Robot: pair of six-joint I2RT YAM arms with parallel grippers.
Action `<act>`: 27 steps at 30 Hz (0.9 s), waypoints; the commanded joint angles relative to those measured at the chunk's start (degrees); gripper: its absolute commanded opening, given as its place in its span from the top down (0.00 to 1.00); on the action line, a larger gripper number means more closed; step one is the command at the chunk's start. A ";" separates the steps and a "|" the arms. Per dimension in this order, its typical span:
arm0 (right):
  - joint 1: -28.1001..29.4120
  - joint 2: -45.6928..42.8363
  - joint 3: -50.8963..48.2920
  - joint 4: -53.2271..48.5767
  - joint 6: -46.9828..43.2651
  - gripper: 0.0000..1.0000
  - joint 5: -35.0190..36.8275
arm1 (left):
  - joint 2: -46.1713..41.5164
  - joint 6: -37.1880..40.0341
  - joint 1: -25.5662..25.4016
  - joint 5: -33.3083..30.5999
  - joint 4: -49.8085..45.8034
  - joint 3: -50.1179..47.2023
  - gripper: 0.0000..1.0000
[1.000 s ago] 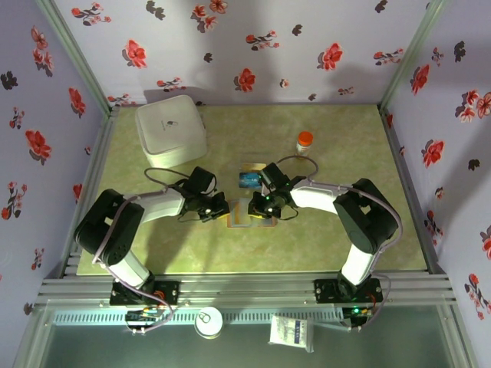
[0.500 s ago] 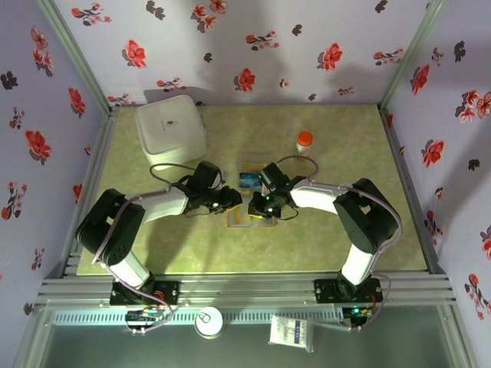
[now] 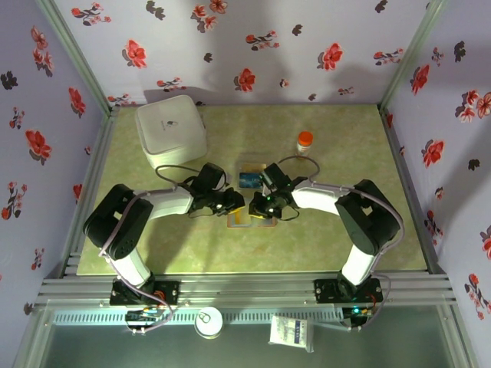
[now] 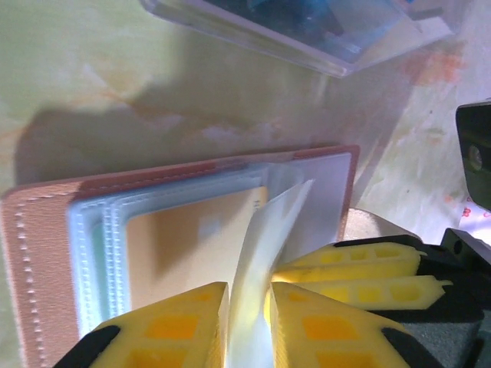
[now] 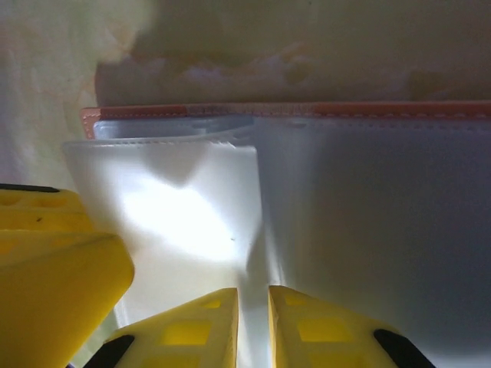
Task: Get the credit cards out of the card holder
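Tabletop point(image 3: 345, 146), mottled green, under card holder point(image 3: 244, 219) (flowered walls point(image 3: 253, 46), 3 sides)

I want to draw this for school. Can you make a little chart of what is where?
card holder: lying open, mid-table
left fingers: part open around a clear sleeve of the holder
right fingers: part open at a clear sleeve too
clear box: just behind the holder, something blue inside
white container: far left corner
bottle: orange cap, far side, right of the box
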 commanded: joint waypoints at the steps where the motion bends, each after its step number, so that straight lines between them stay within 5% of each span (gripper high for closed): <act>1: -0.46 -6.02 -0.93 0.50 -0.59 0.80 1.51 | -0.07 -0.93 -0.80 1.13 0.89 1.68 0.80; 8: -3.94 -16.90 -2.77 -5.36 -2.40 0.75 6.51 | 0.17 -1.05 -2.88 0.70 -1.21 5.00 0.77; 14: -7.77 -24.70 -5.19 -8.65 -3.78 0.73 8.18 | 4.26 -1.14 -6.24 -0.07 -2.78 10.06 0.63; 27: -9.69 -28.64 -7.28 -8.95 -3.43 0.69 6.43 | 9.24 -0.61 -8.67 -0.65 -3.90 14.78 0.53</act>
